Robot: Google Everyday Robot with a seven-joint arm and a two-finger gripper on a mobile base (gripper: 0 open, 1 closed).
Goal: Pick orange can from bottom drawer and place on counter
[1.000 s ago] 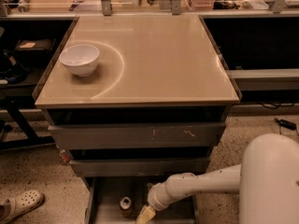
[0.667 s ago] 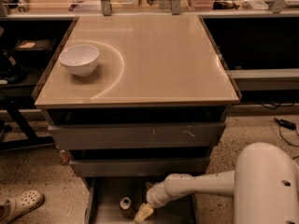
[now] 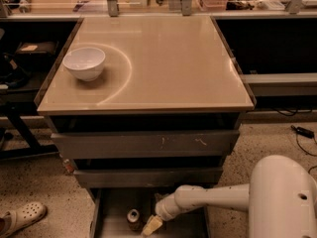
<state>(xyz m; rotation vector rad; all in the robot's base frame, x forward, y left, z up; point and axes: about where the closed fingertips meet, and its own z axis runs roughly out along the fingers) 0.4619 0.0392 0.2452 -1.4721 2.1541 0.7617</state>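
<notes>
The large glossy beige square counter [image 3: 178, 68] tops a grey cabinet. A round white bowl [image 3: 84, 62] stands near the counter's left edge, inside a faint curved arc mark. Below the counter are two taller-fronted grey drawers, the upper one [image 3: 146, 144] and the lower one [image 3: 148, 176], both slightly pulled out. The shallow grey metal bottom drawer [image 3: 111, 224] is drawn out further, with its flat floor and low side walls showing. The small orange-brown can with a silver top [image 3: 132, 217] stands upright on that floor, left of the middle. The robot's white jointed arm [image 3: 208, 200] reaches in from the right, out of the rounded white body [image 3: 282, 197], and slopes down into the drawer. The pale yellowish gripper [image 3: 152, 226] sits low over the drawer floor just right of the can, very near it. Whether they touch cannot be told, but the gripper is open — it runs down to the bottom edge of the view. A white perforated clog [image 3: 22, 217] lies on the speckled floor [image 3: 39, 182] at the lower left.
</notes>
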